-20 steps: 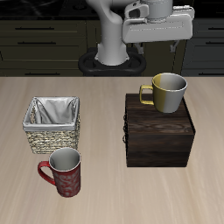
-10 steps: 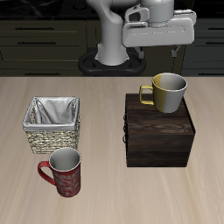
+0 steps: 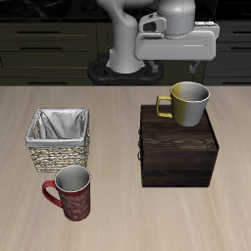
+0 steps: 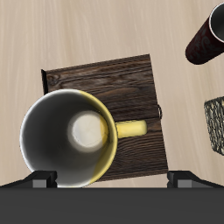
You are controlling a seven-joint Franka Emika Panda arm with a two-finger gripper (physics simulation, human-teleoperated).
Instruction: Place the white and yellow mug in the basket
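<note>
The white and yellow mug [image 3: 189, 103] stands upright on top of a dark wooden box [image 3: 178, 152]. Its yellow handle points toward the basket's side. The basket [image 3: 58, 139], woven tan with a grey cloth lining, stands on the table apart from the box and holds nothing. My gripper [image 3: 177, 66] hangs open above the mug and a little farther back, touching nothing. In the wrist view the mug [image 4: 74, 140] fills the space below the open gripper [image 4: 112, 181], its pale inside visible, with the box [image 4: 131, 83] under it and the basket's edge [image 4: 215, 124] showing.
A dark red patterned mug [image 3: 73, 192] stands near the table's front edge, just in front of the basket; it also shows in the wrist view [image 4: 210, 35]. The robot's base and dark cabinets are behind the table.
The gripper has come down a little toward the mug. The mug, box, basket and red mug have not moved.
</note>
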